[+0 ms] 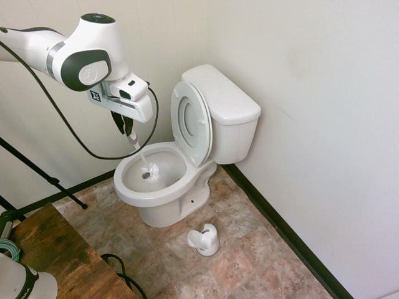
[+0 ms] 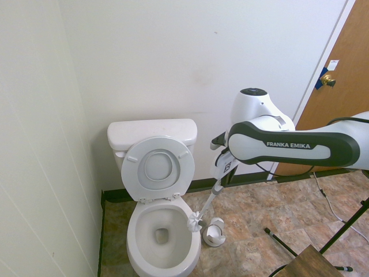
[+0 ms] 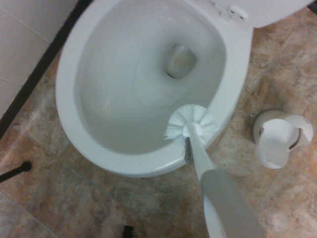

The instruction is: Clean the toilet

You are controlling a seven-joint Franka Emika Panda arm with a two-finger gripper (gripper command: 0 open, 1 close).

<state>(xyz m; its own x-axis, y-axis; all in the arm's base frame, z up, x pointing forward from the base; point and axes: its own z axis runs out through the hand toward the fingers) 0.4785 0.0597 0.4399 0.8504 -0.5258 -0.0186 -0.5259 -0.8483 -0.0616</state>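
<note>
Pincer [image 1: 130,135] clamped on the white plastic toilet brush [image 3: 194,125], bristles at the white ceramic toilet [image 1: 163,187] bowl's rim, against the wall; best lower them inside and scrub round

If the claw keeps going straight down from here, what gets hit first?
Probably the white ceramic toilet. The claw, shut on the white plastic toilet brush, points down over the bowl's near rim, so the brush head would likely press into the bowl wall first. Depth is uncertain.
</note>
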